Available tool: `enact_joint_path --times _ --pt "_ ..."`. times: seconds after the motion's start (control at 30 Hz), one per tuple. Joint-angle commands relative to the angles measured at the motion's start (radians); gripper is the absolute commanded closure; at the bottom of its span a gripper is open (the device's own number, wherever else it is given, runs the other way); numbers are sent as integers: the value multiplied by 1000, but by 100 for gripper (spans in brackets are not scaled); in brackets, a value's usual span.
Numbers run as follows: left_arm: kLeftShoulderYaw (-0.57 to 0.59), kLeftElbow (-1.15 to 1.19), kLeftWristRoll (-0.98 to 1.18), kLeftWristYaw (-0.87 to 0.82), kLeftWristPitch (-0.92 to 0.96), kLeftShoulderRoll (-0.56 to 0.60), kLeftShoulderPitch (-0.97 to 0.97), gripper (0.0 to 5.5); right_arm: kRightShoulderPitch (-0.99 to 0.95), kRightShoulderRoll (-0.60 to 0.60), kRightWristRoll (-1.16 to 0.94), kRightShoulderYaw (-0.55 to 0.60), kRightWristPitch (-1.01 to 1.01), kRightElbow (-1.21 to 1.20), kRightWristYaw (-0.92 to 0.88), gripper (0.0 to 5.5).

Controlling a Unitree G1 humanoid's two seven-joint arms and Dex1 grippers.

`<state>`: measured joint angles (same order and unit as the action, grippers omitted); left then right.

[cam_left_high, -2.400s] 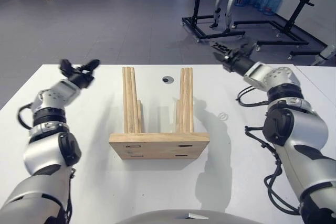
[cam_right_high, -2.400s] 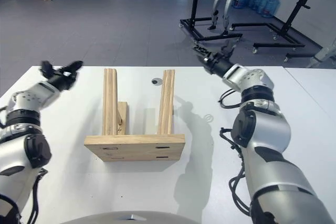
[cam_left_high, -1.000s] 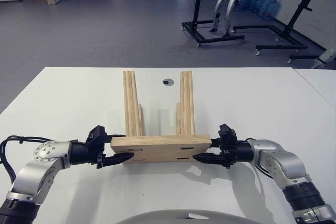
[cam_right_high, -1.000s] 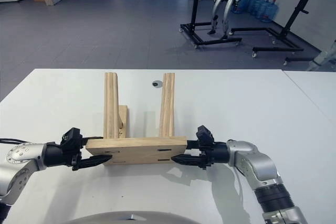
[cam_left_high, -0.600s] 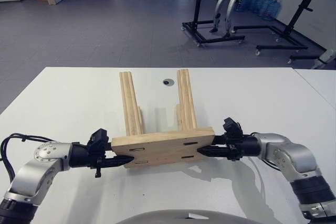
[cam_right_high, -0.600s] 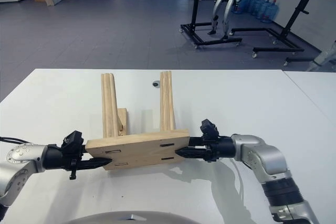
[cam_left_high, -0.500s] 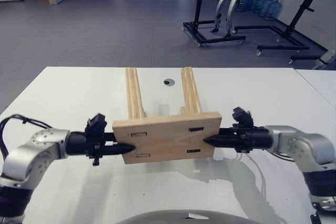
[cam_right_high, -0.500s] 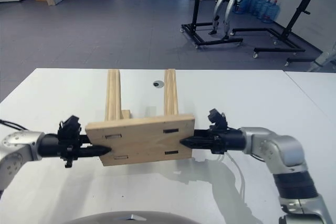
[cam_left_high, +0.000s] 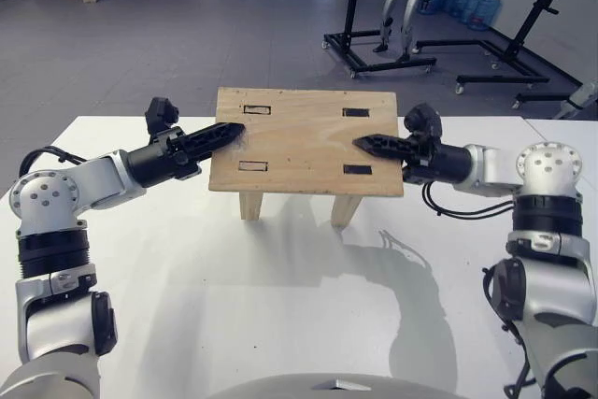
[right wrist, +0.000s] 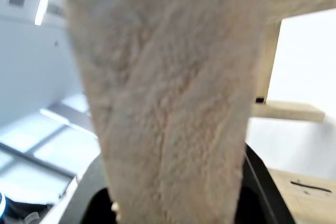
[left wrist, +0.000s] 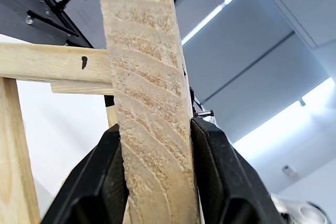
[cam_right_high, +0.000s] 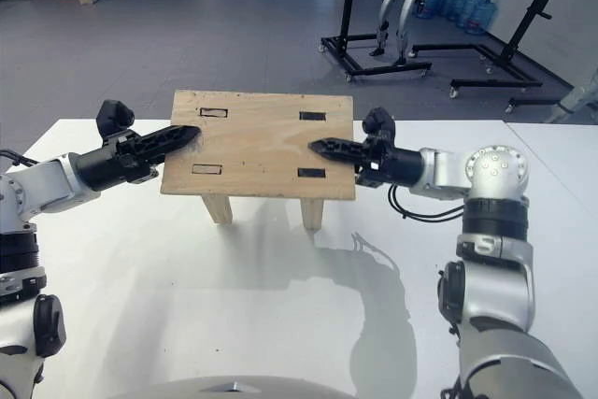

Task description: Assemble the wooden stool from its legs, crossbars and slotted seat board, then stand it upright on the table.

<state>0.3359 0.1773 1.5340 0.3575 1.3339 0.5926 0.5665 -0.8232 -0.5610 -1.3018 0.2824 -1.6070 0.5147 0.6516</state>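
The assembled wooden stool stands seat-up, its slotted seat board tilted a little toward me. Two legs point down at the white table; whether they touch it I cannot tell. My left gripper is shut on the seat board's left edge, and my right gripper is shut on its right edge. The left wrist view has the board's end grain clamped between black fingers, with a crossbar beside it. The right wrist view shows the board's edge close up.
The stool's shadow falls on the table in front of it. Black wheeled racks stand on the floor beyond the table's far edge. A second white table adjoins at the right.
Both grippers have lifted the stool and turned it from lying with its legs pointing away to seat-up with its legs down. It is now farther back over the table.
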Motion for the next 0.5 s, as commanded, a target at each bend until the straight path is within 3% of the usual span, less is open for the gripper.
enact_joint_path --times 0.03,0.27,0.5 --pt "-22 77 -40 -309 8 -45 40 396 -259 72 110 57 14 243 -230 418" --pt "-3 317 -150 -492 -164 -136 131 395 -381 179 215 185 274 556 -464 418" --pt "-24 613 -311 -428 -366 -208 240 403 -340 231 280 248 589 728 -535 418"
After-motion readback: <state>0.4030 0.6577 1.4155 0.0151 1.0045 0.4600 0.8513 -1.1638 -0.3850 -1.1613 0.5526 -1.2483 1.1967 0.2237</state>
